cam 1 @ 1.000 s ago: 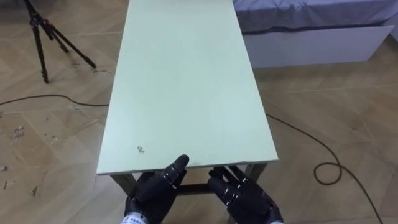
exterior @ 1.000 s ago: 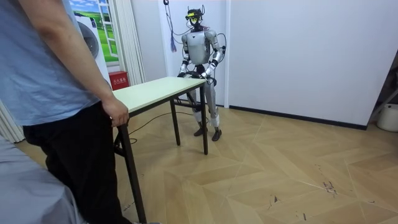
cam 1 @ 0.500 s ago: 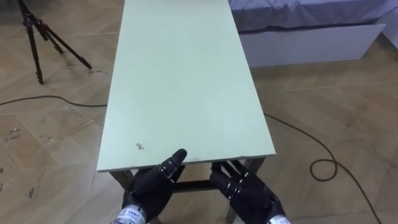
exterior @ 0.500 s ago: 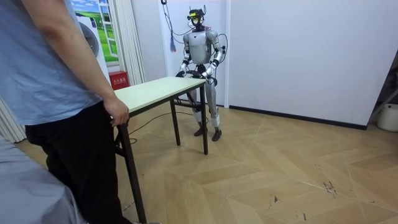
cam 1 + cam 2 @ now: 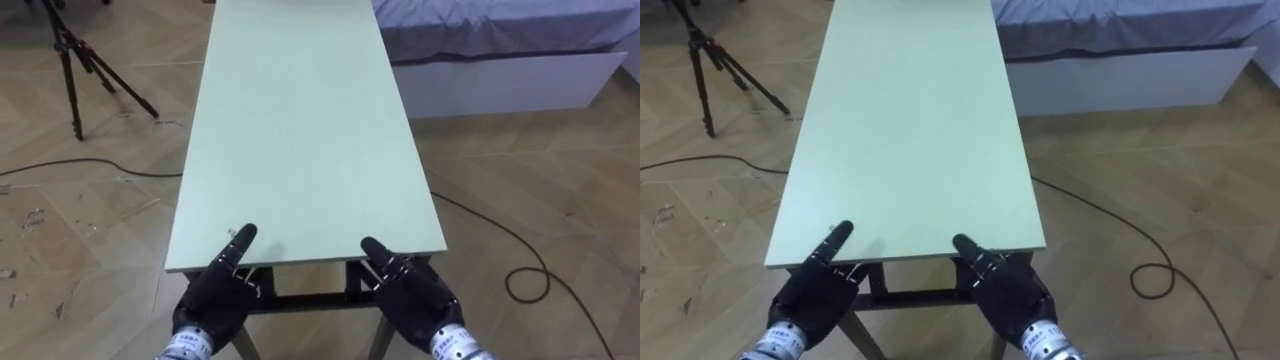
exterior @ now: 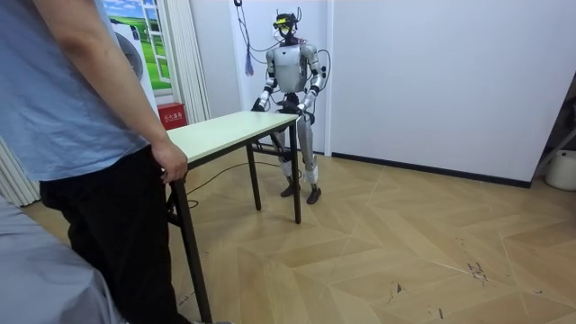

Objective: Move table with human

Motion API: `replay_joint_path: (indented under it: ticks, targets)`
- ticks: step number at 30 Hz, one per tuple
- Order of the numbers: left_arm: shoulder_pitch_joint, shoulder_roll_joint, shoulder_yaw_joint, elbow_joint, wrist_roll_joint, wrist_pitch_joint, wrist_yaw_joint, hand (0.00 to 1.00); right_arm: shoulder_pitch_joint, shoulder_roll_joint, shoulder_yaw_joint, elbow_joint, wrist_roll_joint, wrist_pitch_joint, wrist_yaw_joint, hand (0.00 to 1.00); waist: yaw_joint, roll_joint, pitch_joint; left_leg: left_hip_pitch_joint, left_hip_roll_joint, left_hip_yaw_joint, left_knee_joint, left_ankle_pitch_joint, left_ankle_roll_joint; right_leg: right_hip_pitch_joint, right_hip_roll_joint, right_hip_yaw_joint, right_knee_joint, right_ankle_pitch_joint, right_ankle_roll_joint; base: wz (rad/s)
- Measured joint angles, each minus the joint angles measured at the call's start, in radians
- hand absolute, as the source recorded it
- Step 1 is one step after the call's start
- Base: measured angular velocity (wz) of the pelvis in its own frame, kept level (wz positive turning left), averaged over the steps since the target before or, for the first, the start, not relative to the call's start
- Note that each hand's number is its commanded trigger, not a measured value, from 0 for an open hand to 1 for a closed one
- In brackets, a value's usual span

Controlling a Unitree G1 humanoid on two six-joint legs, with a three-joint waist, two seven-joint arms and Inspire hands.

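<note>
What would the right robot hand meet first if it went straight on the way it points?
The table: the right robot hand is at its near edge, pointing along it. Whether over or under the top is unclear.

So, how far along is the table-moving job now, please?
Done: the robot stands at one short end of the table and a person at the other, the person's hand on its corner. In hand: the left hand and right hand are set at the near edge. Left: in the room view the legs seem to rest on the floor, so the lift and carry appear not yet done.
</note>
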Motion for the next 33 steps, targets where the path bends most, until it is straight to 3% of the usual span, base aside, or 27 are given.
replay_joint_path:
  ticks: [2,16,23,26,32,33]
  targets:
    - [-0.009,-0.004,0.0,0.006,-0.004,0.003,0.008,0.0,-0.001,0.0,0.001,-0.016,0.043,0.003,-0.026,0.0,0.001,0.005,0.0023,-0.003,-0.001,0.001,0.003,0.0,0.0,-0.002,-0.001,0.0,-0.005,0.0,0.0,0.0]
    - [-0.011,-0.033,0.022,0.013,-0.045,0.011,0.019,0.0,-0.001,0.004,-0.001,-0.046,0.126,0.025,-0.09,0.0,0.0,0.01,-0.0013,-0.007,-0.001,0.0,0.009,0.0,0.0,-0.001,0.0,0.0,-0.001,0.0,0.0,0.0]
    - [-0.012,-0.051,0.051,0.013,-0.081,0.039,0.026,0.0,-0.001,0.012,-0.028,-0.065,0.18,0.067,-0.12,0.0,-0.002,0.015,-0.0062,-0.014,-0.001,0.002,0.01,0.0,0.0,-0.012,-0.001,0.002,0.004,0.0,-0.001,0.0]
    - [-0.012,-0.073,0.077,0.013,-0.082,0.043,0.034,0.0,-0.001,0.033,-0.039,-0.065,0.185,0.067,-0.13,0.0,-0.001,0.016,-0.0066,-0.013,-0.001,0.002,0.01,0.0,0.0,-0.013,-0.001,0.005,0.005,0.001,-0.001,0.0]
    - [-0.016,-0.078,0.08,0.013,-0.082,0.046,0.049,0.0,-0.001,0.039,-0.042,-0.069,0.206,0.066,-0.146,0.0,-0.002,0.018,-0.0074,-0.014,-0.001,0.002,0.01,0.0,0.0,-0.014,-0.001,0.005,0.0,0.001,-0.001,0.0]
    - [-0.016,-0.078,0.08,0.013,-0.082,0.046,0.05,0.44,-0.001,0.039,-0.042,-0.071,0.206,0.066,-0.149,0.0,-0.002,0.018,-0.0073,-0.014,-0.001,0.002,0.01,0.0,0.0,-0.014,-0.001,0.004,0.0,0.001,-0.001,0.0]
